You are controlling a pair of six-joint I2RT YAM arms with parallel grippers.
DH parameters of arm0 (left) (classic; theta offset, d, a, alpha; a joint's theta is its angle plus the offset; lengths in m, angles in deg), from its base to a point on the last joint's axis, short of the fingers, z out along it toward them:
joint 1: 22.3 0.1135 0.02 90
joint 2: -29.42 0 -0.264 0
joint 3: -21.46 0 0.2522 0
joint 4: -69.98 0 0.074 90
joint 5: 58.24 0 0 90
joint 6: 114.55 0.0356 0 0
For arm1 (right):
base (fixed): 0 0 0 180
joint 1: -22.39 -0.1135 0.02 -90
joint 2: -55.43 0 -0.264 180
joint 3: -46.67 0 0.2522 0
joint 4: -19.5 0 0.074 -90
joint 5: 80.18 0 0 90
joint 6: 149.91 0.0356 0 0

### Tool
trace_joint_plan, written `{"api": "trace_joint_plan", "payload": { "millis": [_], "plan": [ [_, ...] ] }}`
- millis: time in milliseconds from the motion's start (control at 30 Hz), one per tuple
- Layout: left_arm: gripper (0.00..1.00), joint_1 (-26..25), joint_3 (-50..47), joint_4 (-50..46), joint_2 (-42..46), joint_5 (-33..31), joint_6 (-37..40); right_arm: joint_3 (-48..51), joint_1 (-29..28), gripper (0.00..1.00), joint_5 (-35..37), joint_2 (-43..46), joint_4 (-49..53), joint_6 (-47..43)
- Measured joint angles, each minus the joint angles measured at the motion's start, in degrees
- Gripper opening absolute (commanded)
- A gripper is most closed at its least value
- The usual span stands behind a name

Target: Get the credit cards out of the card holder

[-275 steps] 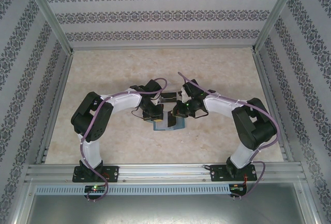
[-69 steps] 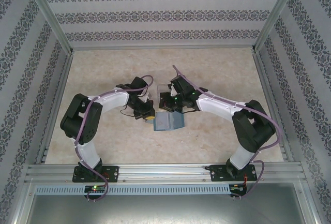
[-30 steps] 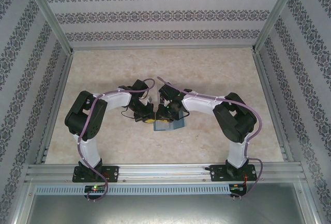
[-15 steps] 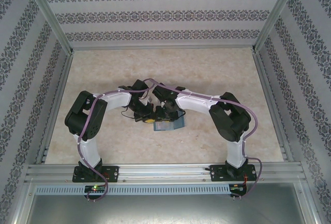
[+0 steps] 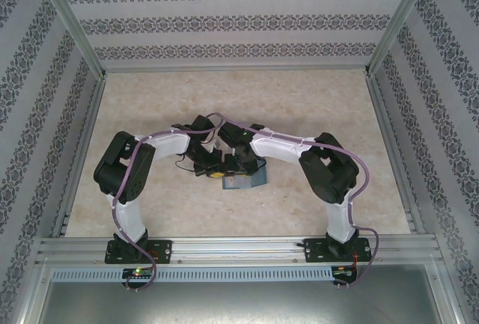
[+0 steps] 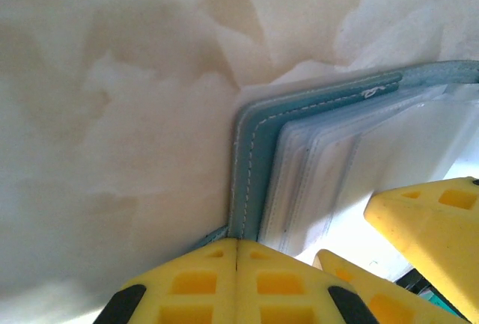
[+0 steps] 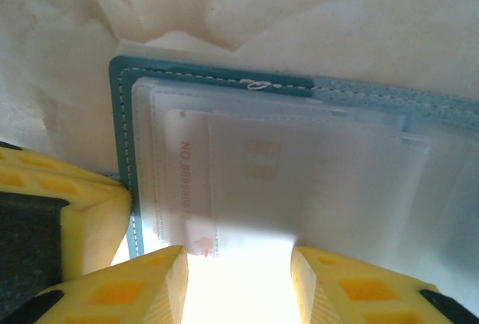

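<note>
The teal card holder point(image 5: 251, 180) lies open on the table between the two arms. My left gripper point(image 6: 236, 253) is shut, its yellow tips pressing on the holder's teal stitched edge point(image 6: 251, 152); from above it sits at the holder's left side point(image 5: 215, 172). My right gripper point(image 7: 236, 279) is open above the holder's clear sleeves point(image 7: 337, 182), one finger on each side of a bright patch. One of the credit cards, pale with reddish print point(image 7: 196, 189), lies inside a sleeve just ahead of the right fingertips point(image 7: 161, 279). From above the right gripper point(image 5: 239, 165) hovers on the holder's top edge.
The marbled beige tabletop point(image 5: 172, 99) spreads around the holder. Patterned walls and metal posts point(image 5: 71, 25) enclose it on three sides. The two wrists are very close together, and the left finger point(image 7: 67, 204) shows at the holder's left edge in the right wrist view.
The right arm's elbow has swung left and its gripper has settled onto the holder and widened. The left arm has moved slightly left and the holder has stayed put.
</note>
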Motion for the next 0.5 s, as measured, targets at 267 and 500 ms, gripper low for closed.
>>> {"api": "trace_joint_plan", "payload": {
  "millis": [267,500],
  "plan": [
    [0.00,0.0,0.0,0.0,0.0,0.0,0.0,-1.3,-0.3,0.40,1.4,-1.0,1.6,-0.3],
    [0.00,0.0,-0.1,0.0,0.0,0.0,0.0,-3.3,-1.0,0.36,3.3,-2.4,4.0,-0.6]
  ]
}}
